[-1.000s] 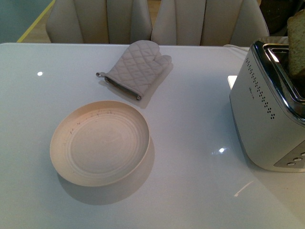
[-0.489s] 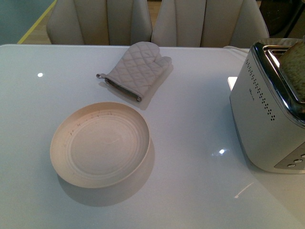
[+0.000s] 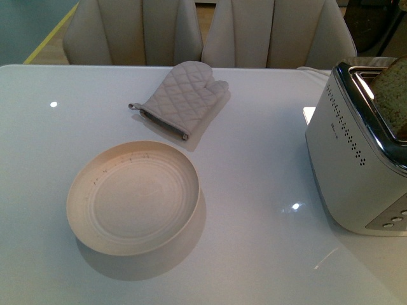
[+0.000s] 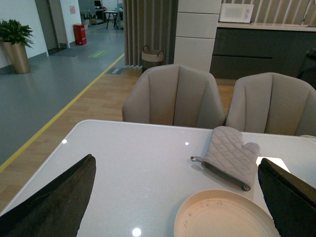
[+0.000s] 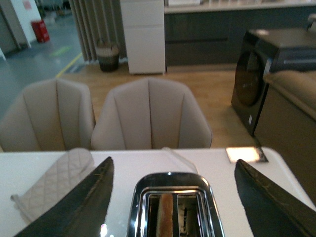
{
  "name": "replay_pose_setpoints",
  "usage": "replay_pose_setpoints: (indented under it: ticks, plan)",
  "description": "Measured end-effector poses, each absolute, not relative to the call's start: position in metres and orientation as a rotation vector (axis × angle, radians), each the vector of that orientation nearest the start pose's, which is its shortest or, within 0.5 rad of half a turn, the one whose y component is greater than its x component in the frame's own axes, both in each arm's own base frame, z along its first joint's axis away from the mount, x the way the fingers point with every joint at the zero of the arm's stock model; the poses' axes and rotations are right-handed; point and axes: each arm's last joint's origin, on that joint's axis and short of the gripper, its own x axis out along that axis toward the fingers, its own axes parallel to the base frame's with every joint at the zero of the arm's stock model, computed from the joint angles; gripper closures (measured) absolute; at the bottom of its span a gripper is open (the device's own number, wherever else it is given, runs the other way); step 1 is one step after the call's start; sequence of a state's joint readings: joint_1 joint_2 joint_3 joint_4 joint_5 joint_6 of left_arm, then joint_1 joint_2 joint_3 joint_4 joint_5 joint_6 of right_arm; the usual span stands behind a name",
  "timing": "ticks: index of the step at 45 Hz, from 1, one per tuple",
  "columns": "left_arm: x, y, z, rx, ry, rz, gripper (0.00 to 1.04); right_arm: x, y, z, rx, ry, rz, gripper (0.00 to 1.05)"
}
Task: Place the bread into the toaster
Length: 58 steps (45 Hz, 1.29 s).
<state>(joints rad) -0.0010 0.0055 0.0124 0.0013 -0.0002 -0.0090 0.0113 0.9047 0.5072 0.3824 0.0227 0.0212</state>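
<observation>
Bread slice (image 3: 393, 95) sitting in toaster (image 3: 356, 165) slot at bench (image 3: 254, 178) 3 o'clock edge, top protruding. Right claw (image 5: 170, 197) hanging spread above slots, pinching nothing; left claw (image 4: 177, 197) idling spread near empty plate (image 3: 133, 197). Oven mitt (image 3: 181, 98) lying at 12 o'clock. Risk: slice possibly not seating fully, jamming against slot edge.

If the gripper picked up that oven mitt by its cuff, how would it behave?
The oven mitt would probably droop; its quilted fabric lies flat and limp on the table. It is likely light and unbreakable. Pushed, it would probably bunch or drag, not roll.
</observation>
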Motion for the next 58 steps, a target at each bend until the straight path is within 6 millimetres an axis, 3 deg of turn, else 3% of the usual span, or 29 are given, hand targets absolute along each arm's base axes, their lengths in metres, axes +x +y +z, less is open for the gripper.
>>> replay_pose_setpoints:
  ticks: [3,9,14,17,40,58]
  plan:
    - [0.097,0.0,0.167,-0.009,-0.008,-0.001,0.07,0.19,0.001,0.255,0.014,-0.026,-0.002,0.49]
    - [0.097,0.0,0.167,-0.009,-0.008,-0.001,0.07,0.18,0.001,0.229,0.009,0.02,0.001,0.68]
    - [0.097,0.0,0.167,-0.009,-0.008,-0.001,0.07,0.171,0.0,0.219,0.007,0.016,0.001,0.86]
    - [0.097,0.0,0.167,-0.009,-0.008,-0.001,0.07,0.163,0.0,0.212,0.007,0.006,0.001,1.02]
    - [0.097,0.0,0.167,-0.009,-0.008,-0.001,0.07,0.133,0.0,0.182,0.004,0.008,0.001,1.03]
    - [0.097,0.0,0.167,-0.009,-0.008,-0.001,0.07,0.119,0.0,0.173,0.004,-0.017,0.002,1.03]
